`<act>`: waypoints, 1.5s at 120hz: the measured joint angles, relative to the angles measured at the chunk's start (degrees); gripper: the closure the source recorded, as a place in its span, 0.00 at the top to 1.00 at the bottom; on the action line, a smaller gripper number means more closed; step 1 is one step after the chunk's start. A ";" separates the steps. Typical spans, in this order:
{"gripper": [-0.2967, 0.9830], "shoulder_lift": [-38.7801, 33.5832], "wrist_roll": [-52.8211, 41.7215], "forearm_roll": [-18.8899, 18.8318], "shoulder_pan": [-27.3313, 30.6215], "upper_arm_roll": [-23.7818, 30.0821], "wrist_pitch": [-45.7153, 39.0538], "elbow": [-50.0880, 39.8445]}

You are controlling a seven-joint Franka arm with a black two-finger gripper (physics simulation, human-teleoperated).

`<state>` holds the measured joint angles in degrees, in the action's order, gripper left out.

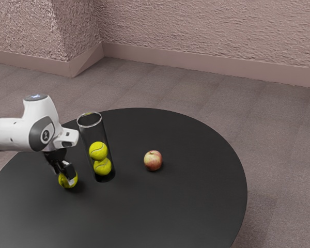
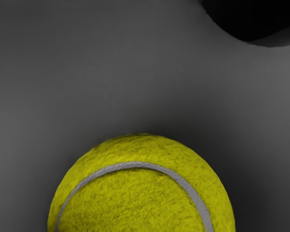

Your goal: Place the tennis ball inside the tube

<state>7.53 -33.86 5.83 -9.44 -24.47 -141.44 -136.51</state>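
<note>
In the lower left of the exterior view, the loose tennis ball (image 2: 135, 208) was down at the end of the arm (image 1: 20, 134), close by the bench (image 1: 186, 206) and outside the tube (image 1: 95, 133). The arm came in from the left edge, white with dark grey parts, and its black gripper (image 1: 67, 179) pointed downward, overlapping the ball in that view. Whether the jaws were clamped on the ball or stood apart around it, I could not tell.

The tube stood just beside the ball, on the side toward the exterior view's right, left of the frame's centre. It was clear-walled, with a pale rim around its mouth at the top and a dark base on the bench. Inside it two other tennis balls were stacked: the upper ball (image 1: 98, 150) rested on the lower ball (image 1: 103, 167), with room above them up to the rim.

Near the middle of the frame, a red and yellow apple (image 1: 153, 160) lay on the bench, apart from the tube. The round black bench took up the lower left and centre, with the grey-brown floor (image 1: 279, 134) beyond it and the rough pinkish wall (image 1: 206, 31) across the top.

In the wrist view the loose ball bulged up from the lower edge, its pale seam curving over it. The tube's dark lower end cut into the upper right corner, clear of the ball.
</note>
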 joint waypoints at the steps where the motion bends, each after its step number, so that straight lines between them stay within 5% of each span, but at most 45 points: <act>1: 0.75 0.06 -0.11 0.10 -0.02 0.01 -0.09 0.00; 49: 0.75 2.95 -4.01 3.57 0.11 0.39 -2.29 -0.08; 77: 0.60 3.03 -5.17 3.97 0.29 0.53 -3.21 -0.11; 113: 0.57 -2.24 -5.97 3.82 0.06 0.02 -2.77 -0.45; 151: 0.54 -10.95 -3.04 -6.03 1.62 -1.09 19.09 18.68; 180: 0.51 -9.49 -0.78 -7.27 0.38 6.32 30.25 29.39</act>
<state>-1.96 -34.65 -1.43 -9.06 -18.15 -111.19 -107.13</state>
